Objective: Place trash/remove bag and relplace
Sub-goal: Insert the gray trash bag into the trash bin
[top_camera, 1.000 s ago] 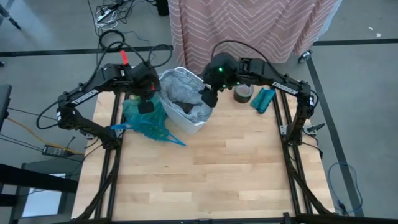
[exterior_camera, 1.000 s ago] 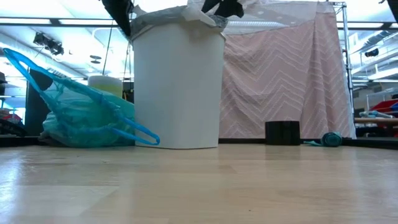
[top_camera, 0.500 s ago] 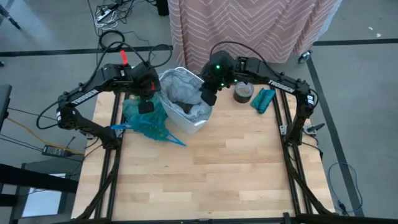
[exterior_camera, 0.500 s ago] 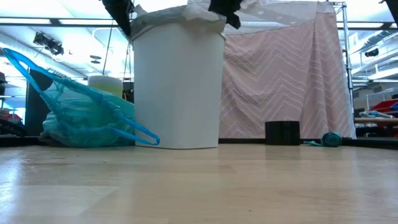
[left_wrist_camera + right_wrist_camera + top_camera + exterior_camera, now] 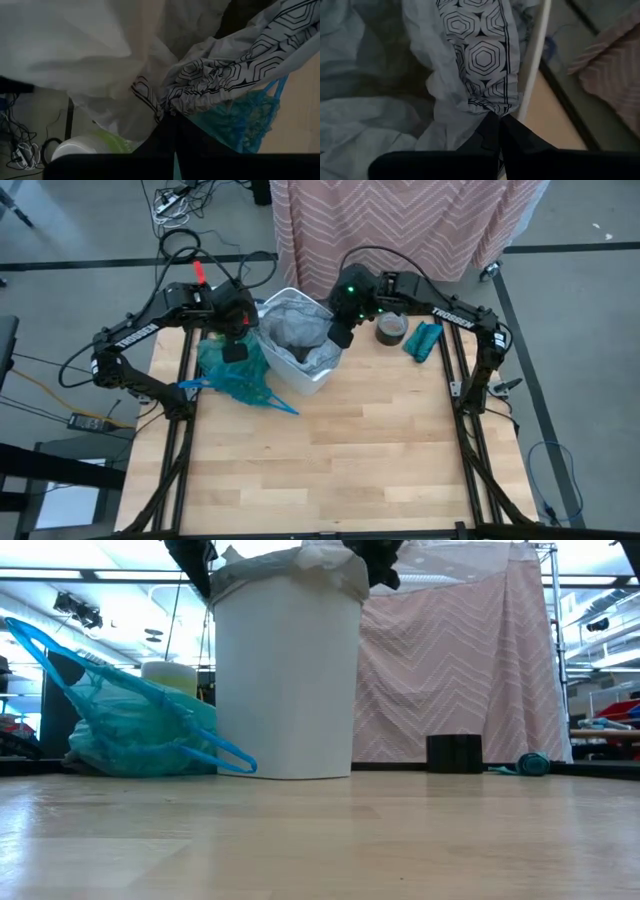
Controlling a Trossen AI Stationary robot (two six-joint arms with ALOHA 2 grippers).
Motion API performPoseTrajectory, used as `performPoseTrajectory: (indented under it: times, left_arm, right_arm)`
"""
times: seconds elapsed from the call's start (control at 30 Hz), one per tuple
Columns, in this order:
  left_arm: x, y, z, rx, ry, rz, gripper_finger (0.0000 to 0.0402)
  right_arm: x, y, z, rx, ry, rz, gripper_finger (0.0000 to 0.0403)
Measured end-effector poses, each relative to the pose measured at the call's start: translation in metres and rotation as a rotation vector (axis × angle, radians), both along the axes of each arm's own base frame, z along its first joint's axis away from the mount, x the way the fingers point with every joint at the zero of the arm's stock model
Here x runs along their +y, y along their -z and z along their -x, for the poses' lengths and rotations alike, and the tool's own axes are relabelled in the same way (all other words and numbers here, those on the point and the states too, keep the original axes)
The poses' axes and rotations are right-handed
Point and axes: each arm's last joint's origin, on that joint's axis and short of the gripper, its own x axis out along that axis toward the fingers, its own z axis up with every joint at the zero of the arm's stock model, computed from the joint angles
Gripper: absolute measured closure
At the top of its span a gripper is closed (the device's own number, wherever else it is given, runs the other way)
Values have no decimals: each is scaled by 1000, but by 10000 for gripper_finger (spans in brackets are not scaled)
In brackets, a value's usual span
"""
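A white bin point(image 5: 312, 383) stands at the table's far middle, lined with a pale grey bag point(image 5: 290, 320) that has a black hexagon print along its edge. The teal bag point(image 5: 235, 375) lies bunched and filled on the table, against the bin's left side point(image 5: 130, 730). The trash is out of view. My left gripper point(image 5: 247, 330) is shut on the grey bag at the bin's left rim. My right gripper point(image 5: 338, 335) is shut on it at the right rim. My left gripper pinches the grey bag's printed edge point(image 5: 165, 109) between its two fingers, bunched into several folds. It slants down at the bin's left rim. The plastic runs from the fingers over the rim. My right gripper pinches the grey bag's printed edge point(image 5: 487, 105) between its two fingers, gathered into folds, right beside the bin's white rim point(image 5: 532, 60). It slants down at the bin's right side. The edge drapes over that rim point(image 5: 350, 570).
A dark tape roll point(image 5: 391, 330) and a teal roll point(image 5: 423, 340) lie at the far right of the table. A pink zigzag curtain point(image 5: 400, 220) hangs behind the table. A pale roll point(image 5: 170, 675) stands behind the teal bag. The near half is bare wood point(image 5: 340, 470).
My right gripper has sunk a little over the bin's right rim, shifted toward the table's right edge, and shut from wide open onto the grey bag's edge. That edge now hangs farther over the rim. My left gripper keeps its hold.
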Motion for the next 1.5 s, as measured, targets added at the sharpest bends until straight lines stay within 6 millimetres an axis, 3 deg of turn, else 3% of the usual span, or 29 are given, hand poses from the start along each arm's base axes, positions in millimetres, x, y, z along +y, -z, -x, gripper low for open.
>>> performPoseTrajectory:
  times: [0.2,0.47,0.97,1.27,1.5]
  left_arm:
    - [0,0,0,3,-5,-8,390]
    - [0,0,0,4,-6,-11,390]
    - [0,0,0,4,-6,-11,390]
    - [0,0,0,3,-6,-11,390]
    - [1,-1,-1,-6,-5,-15,390]
  right_arm:
    - [-5,-2,2,21,58,86,400]
    - [-10,1,8,64,75,63,402]
    - [-14,47,-10,39,34,-60,400]
    - [-22,56,-8,40,53,-87,345]
    - [-28,37,-9,-87,-48,-188,281]
